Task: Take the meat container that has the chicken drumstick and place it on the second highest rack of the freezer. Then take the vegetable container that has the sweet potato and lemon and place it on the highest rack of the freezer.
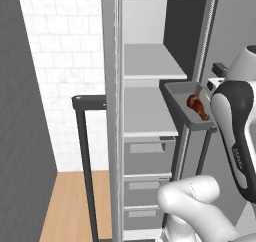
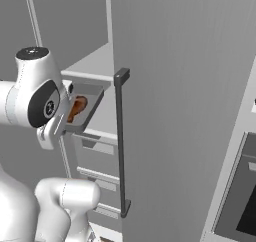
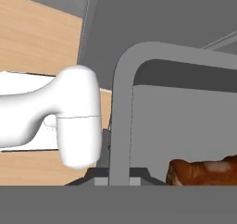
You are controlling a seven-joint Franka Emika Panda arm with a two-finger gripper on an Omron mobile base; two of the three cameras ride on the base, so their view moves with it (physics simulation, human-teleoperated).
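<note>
My gripper (image 3: 119, 176) is shut on the rim of the meat container (image 1: 181, 105), a shallow grey tray. The reddish-brown chicken drumstick (image 1: 197, 106) lies inside it. I hold the tray in the air at the right edge of the open freezer (image 1: 150, 16), about level with the second highest rack (image 1: 147, 113) and just under the highest rack (image 1: 150, 61). From the right, the meat container (image 2: 89, 106) with the chicken drumstick (image 2: 76, 107) sits beside my hand. Close up, the tray's rim (image 3: 123, 102) arches over the drumstick (image 3: 203, 172). The vegetable container is out of view.
The open freezer door (image 1: 112, 111) stands edge-on at the left, its dark bar handle (image 1: 82, 146) pointing outward. Grey drawers (image 1: 142, 186) fill the freezer below the shelves. A tall grey panel (image 2: 185, 111) with a dark bar handle (image 2: 120, 141) stands close on the right.
</note>
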